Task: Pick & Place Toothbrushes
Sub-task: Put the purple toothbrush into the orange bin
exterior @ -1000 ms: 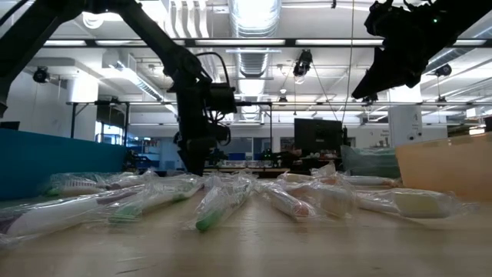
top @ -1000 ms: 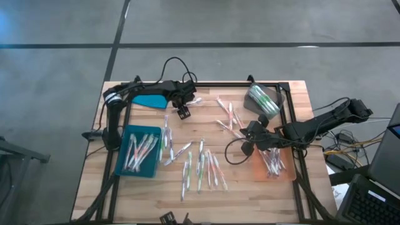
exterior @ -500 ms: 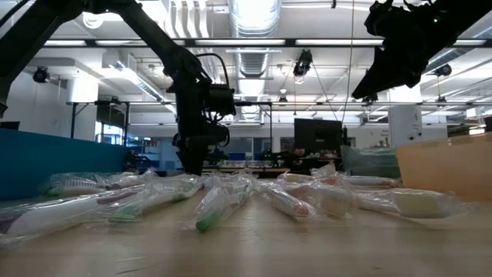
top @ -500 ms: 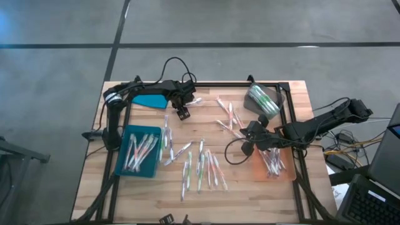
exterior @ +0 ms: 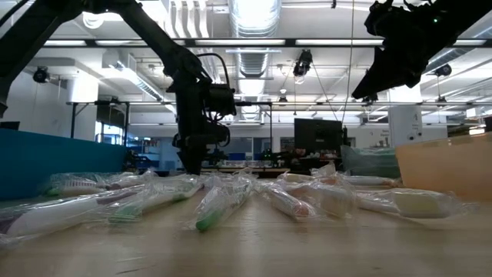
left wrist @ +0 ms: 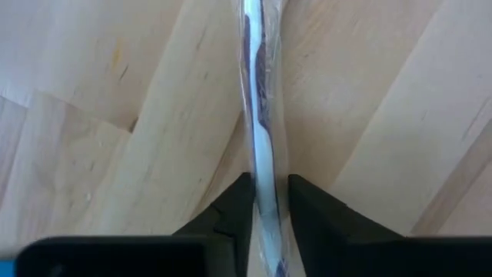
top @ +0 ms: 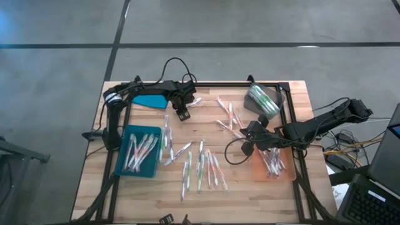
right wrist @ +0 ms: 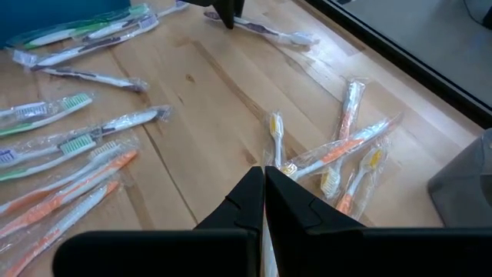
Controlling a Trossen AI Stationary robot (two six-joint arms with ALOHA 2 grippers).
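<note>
Here, left end effector [left wrist: 268, 201] clenched around a wrapped toothbrush [left wrist: 260, 115] lying on the bench [left wrist: 100, 115]. Right end effector [right wrist: 264, 192] fully clenched, pinching another toothbrush [right wrist: 268, 250].

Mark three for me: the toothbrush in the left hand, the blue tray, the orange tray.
toothbrush [left wrist: 261, 146], left wrist view, on its wrapped handle above the fingers.
blue tray [top: 120, 161], high view, on its left wall.
orange tray [top: 257, 172], high view, on a bare corner.
</note>
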